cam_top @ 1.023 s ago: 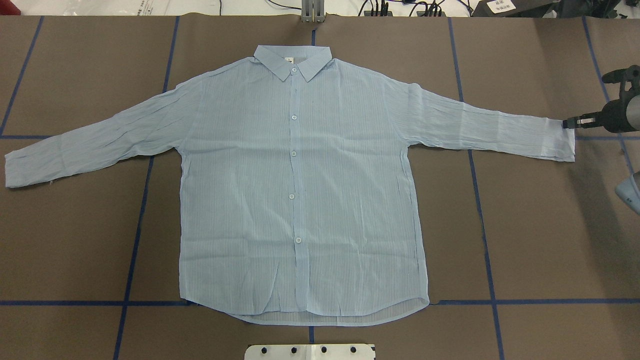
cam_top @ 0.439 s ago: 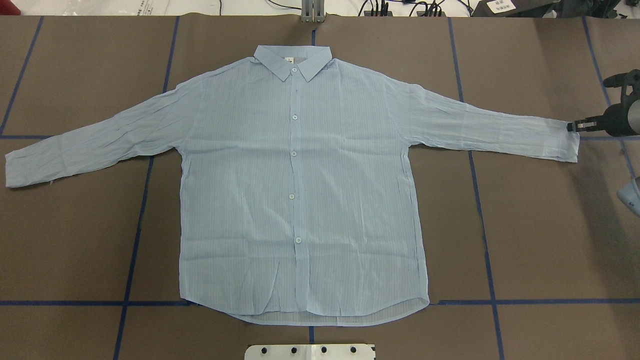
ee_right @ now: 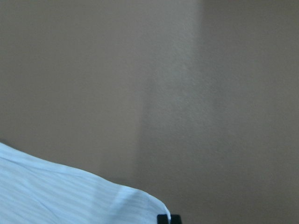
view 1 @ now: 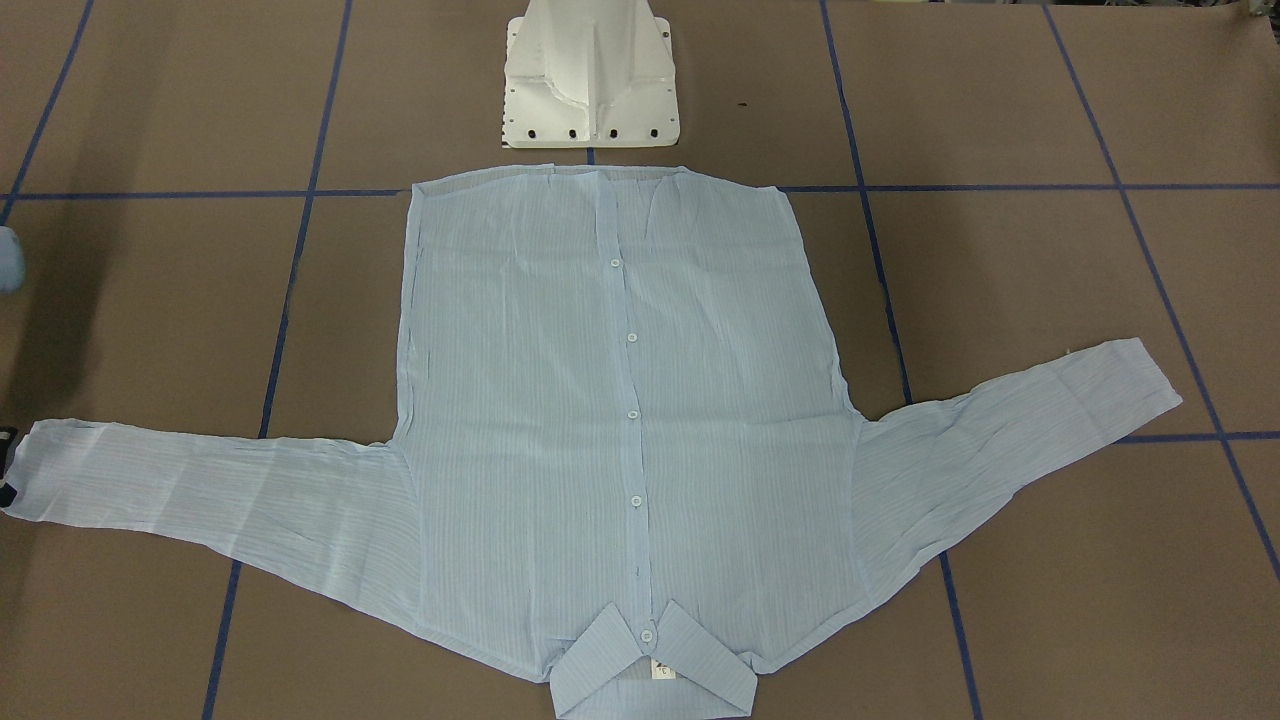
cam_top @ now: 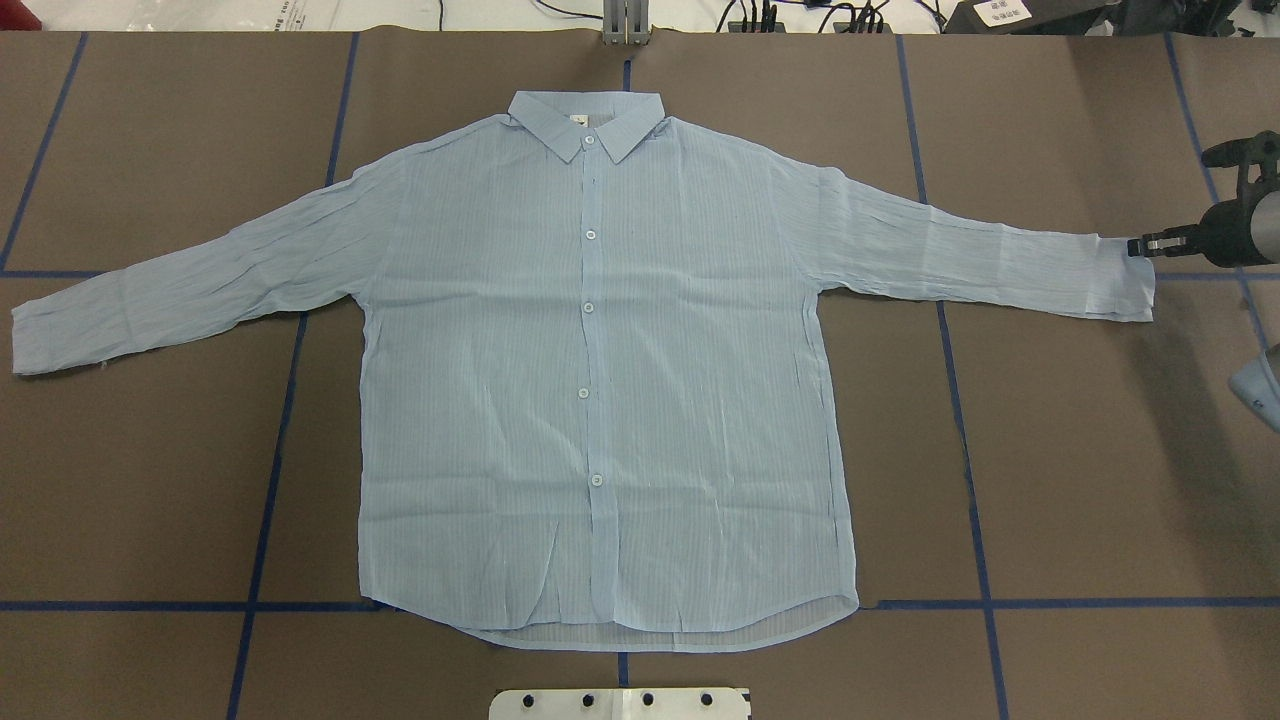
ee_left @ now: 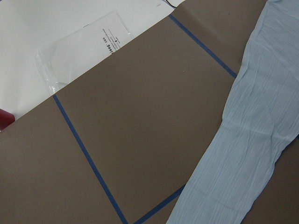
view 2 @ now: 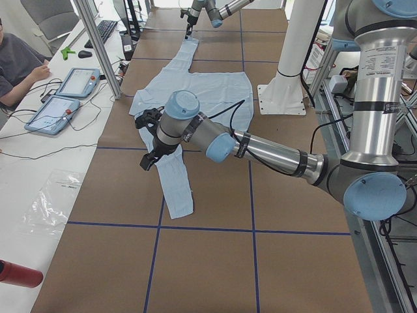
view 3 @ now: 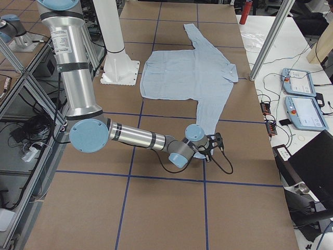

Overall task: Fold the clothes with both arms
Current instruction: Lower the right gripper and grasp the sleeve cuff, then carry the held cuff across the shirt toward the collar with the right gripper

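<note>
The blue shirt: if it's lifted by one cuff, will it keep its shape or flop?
Probably floppy: the shirt lies flat and crinkled, so it should hang limp. Likely light, as the fabric looks thin.

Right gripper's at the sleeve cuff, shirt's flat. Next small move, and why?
Probably raise the right gripper slightly and start drawing the cuff inward toward the button line. It looks pinched on that cuff's far corner, and the shirt lies flat with both sleeves spread, so nothing is folded yet. A small lift first should keep the fabric from dragging.
</note>
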Robot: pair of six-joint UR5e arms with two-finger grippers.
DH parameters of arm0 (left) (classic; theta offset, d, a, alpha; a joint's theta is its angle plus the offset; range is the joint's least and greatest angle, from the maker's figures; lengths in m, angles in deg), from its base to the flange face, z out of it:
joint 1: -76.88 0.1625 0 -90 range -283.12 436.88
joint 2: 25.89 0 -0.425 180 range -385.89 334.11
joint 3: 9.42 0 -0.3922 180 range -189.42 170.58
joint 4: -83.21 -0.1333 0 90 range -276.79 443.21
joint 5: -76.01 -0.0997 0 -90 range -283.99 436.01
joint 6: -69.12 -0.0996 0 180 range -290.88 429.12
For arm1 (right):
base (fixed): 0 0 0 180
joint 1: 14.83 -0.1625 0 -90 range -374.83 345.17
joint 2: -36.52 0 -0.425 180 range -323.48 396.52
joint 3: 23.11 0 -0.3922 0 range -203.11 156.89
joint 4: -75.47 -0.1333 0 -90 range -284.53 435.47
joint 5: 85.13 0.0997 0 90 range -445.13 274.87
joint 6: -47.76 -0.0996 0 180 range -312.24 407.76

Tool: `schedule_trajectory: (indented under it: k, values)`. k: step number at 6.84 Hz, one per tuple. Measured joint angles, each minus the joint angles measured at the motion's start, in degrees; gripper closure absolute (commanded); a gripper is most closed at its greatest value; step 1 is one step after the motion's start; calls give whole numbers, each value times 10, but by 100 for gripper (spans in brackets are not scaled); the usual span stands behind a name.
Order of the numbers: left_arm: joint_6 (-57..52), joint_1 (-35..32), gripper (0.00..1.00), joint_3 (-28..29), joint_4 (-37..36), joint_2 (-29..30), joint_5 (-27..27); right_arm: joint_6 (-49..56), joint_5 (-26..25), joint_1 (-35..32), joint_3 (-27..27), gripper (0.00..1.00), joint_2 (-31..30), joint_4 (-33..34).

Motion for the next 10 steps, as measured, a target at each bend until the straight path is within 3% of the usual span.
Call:
schedule_trajectory:
  k: [3, 5, 6, 8, 10]
  values:
    - [1, 0, 0, 3, 3, 0, 0, -109, -7, 3, -141, 100, 6, 96]
    - [3, 0, 0, 3, 4, 0, 0, -204, -69, 46, -268, 100, 35, 236]
    - [3, 0, 0, 3, 4, 0, 0, -263, -129, 91, -310, 100, 87, 333]
    - [5, 0, 0, 3, 4, 0, 0, -377, -258, 186, -320, 100, 216, 483]
    - [5, 0, 0, 7, 4, 0, 0, -471, -363, 253, -243, 100, 334, 520]
